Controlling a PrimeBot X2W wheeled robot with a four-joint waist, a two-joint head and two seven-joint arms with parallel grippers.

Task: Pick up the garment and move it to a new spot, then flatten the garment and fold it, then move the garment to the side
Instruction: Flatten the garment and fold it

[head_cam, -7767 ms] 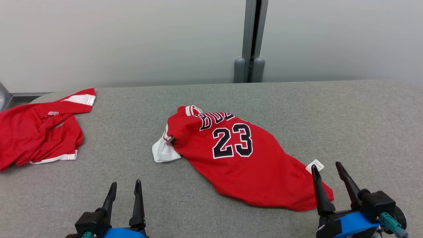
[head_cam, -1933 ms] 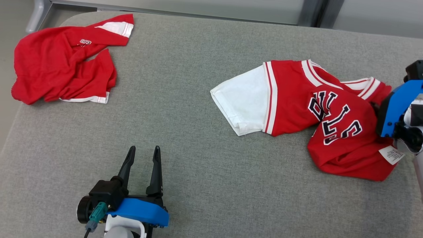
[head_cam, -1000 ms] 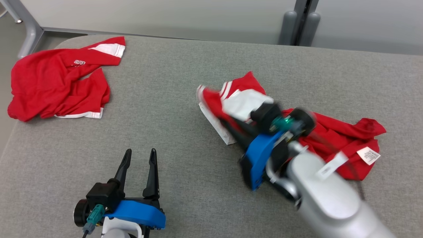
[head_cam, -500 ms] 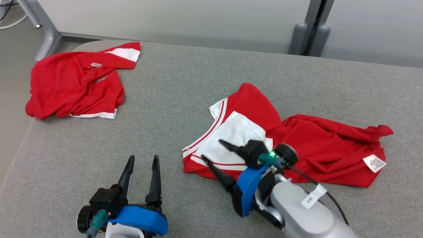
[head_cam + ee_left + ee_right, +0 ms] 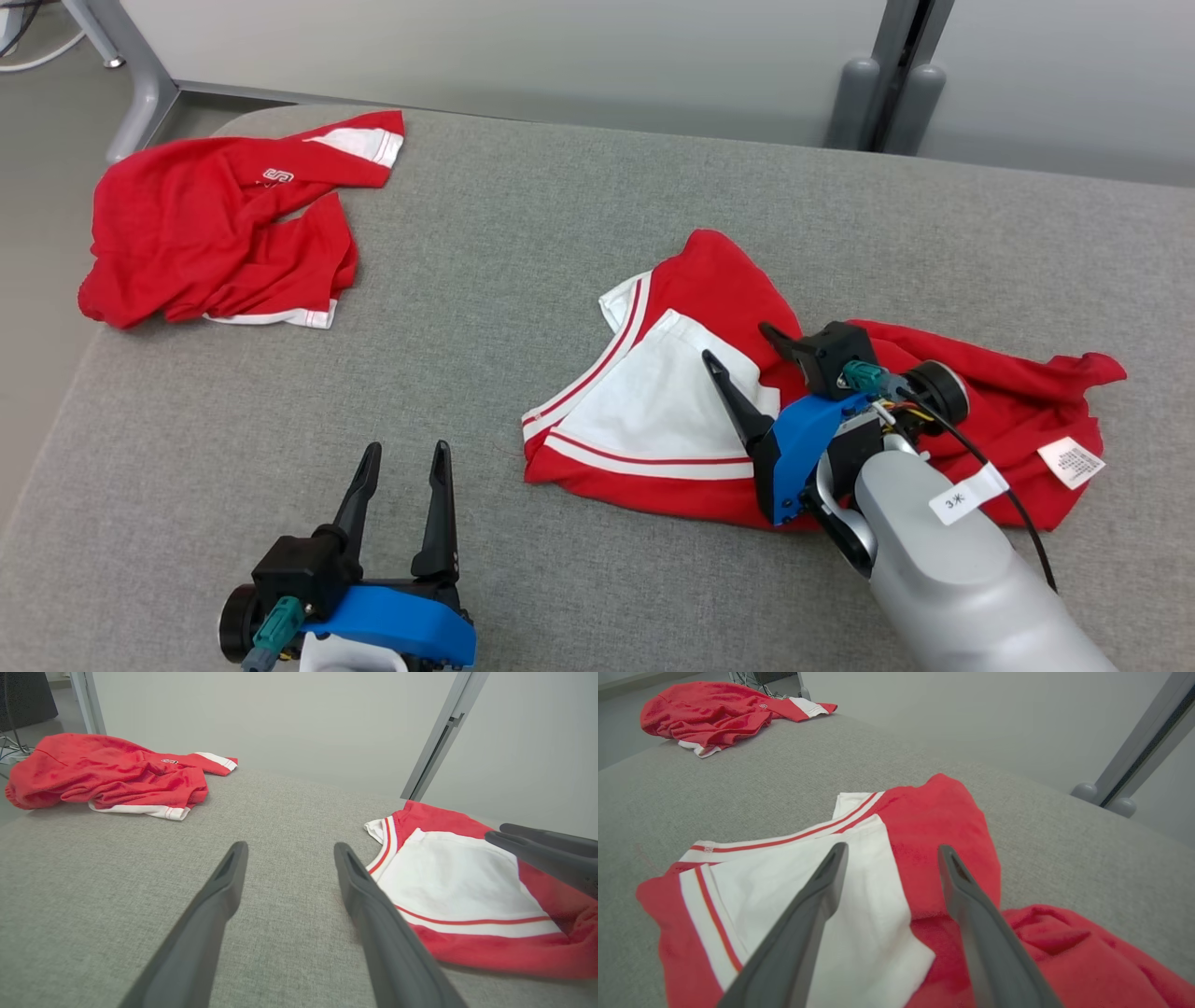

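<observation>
The garment [image 5: 709,289], a red jersey with a white sleeve panel and red-white stripes, lies crumpled on the grey table at centre right, a white label at its right end. It also lies at the right of the left wrist view [image 5: 448,877] and under the fingers in the right wrist view [image 5: 934,826]. My right gripper [image 5: 739,343] hangs open just above its white panel, holding nothing. My left gripper [image 5: 406,453] stands open near the front edge, well left of the garment, with bare table between its fingers [image 5: 219,891].
A second red garment [image 5: 215,233] lies bunched at the table's [image 5: 523,215] far left corner. Behind the table stand a pale wall and a grey post [image 5: 887,84]. Bare grey surface stretches between the two garments.
My right gripper let go of the garment and opened. It has since drawn back to the right over the white panel. The left arm stayed put; the camera shifted a little.
</observation>
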